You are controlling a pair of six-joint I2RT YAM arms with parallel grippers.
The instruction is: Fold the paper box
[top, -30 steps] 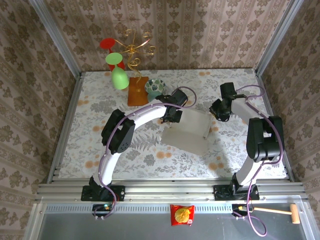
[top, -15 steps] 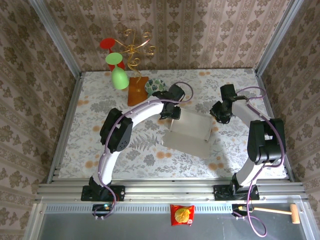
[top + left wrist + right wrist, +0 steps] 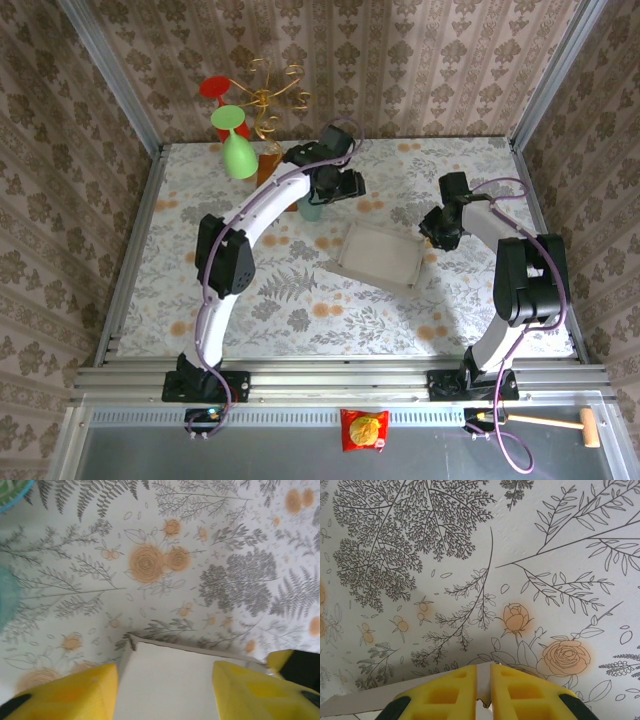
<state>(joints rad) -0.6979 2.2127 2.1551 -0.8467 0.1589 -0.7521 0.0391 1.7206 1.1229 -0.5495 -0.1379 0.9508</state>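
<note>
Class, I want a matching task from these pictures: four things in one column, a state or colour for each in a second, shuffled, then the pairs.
Column one:
1 left hand
2 right hand
3 paper box
4 snack packet

Column two:
A shut on a cardboard edge
B pale grey-white
C open
D red and yellow

Pairs: 1-C, 2-A, 3-B, 4-D.

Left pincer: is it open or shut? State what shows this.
Open. In the left wrist view, the left pincer's yellow fingers stand wide apart, the paper box visible in the gap, ungripped.
</note>
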